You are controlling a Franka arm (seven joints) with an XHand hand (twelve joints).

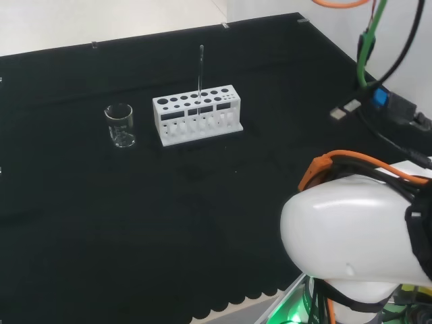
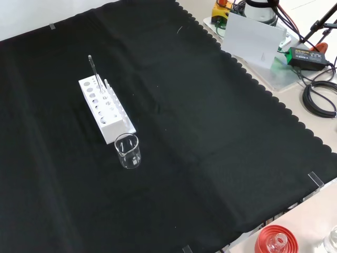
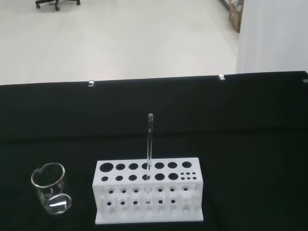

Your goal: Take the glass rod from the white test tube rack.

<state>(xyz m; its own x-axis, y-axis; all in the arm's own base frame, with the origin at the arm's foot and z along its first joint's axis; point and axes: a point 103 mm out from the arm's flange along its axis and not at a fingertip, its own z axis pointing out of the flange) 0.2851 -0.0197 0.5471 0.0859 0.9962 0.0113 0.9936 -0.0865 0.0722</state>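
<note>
Rod [image 1: 200, 67] and rack [image 1: 197, 113] are the whole job, and judged from how things lie now, none of it is done: the rod stands upright in one of the rack's holes, its upper length rising well clear of the rack's top. Going near to far in the head view, the closest thing is the arm [image 1: 358, 239], a big white link low at the right, well apart from the rack. No finger or palm can be made out, so I cannot tell how the hand is set. Beyond the arm lies bare cloth [image 1: 135, 236], then the rack, standing square on the cloth with its rows of holes facing up. Just beside the rack, on its left in the head view, stands a beaker [image 1: 120, 125], upright, apart from the rack and seemingly empty. In the front view the same beaker [image 2: 128, 151] sits just before the rack's near end [image 2: 105, 108], with the rod [image 2: 95, 74] toward the rack's far end. The wrist view looks at the rack [image 3: 148, 190] from a way off, the rod [image 3: 149, 139] near the middle of its front row. What is left, as I judge it, is everything: the reach across the cloth, a pinch on the rod above the rack, and a straight lift out of the hole.
</note>
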